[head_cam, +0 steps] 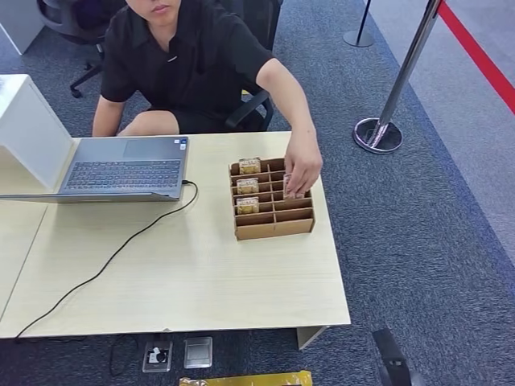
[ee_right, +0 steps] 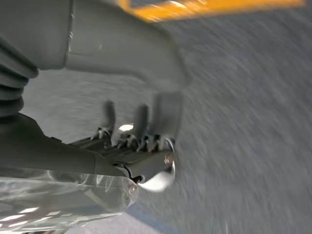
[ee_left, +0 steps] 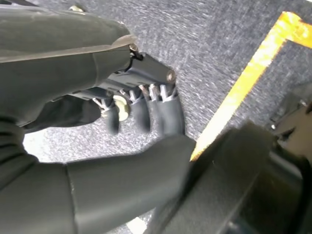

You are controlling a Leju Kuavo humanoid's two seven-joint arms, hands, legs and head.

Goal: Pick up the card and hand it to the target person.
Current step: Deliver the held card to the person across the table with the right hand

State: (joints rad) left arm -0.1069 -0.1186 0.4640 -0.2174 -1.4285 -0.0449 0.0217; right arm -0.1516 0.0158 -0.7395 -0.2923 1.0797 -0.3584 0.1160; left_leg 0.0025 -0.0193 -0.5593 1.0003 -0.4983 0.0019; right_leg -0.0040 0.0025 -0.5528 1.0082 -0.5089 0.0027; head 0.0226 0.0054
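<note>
A brown cardboard sorting box [head_cam: 273, 228] stands on the pale wooden table [head_cam: 182, 281], right of the middle. Three cards [head_cam: 247, 186] stand in its left slots. A person in a black shirt sits behind the table, and their hand [head_cam: 303, 161] reaches into the box's right side, pinching a card [head_cam: 288, 186]. My left hand [ee_left: 147, 112] hangs over grey carpet, fingers apart, holding nothing. My right hand [ee_right: 143, 131] also hangs over the carpet with spread fingers and nothing in it.
An open grey laptop [head_cam: 125, 169] lies at the table's back left, its black cable [head_cam: 109, 261] trailing across the top. A white box [head_cam: 30, 129] stands beside it. A stanchion base [head_cam: 377, 134] sits on the carpet at right. Yellow floor tape [ee_left: 250, 73] runs near my feet.
</note>
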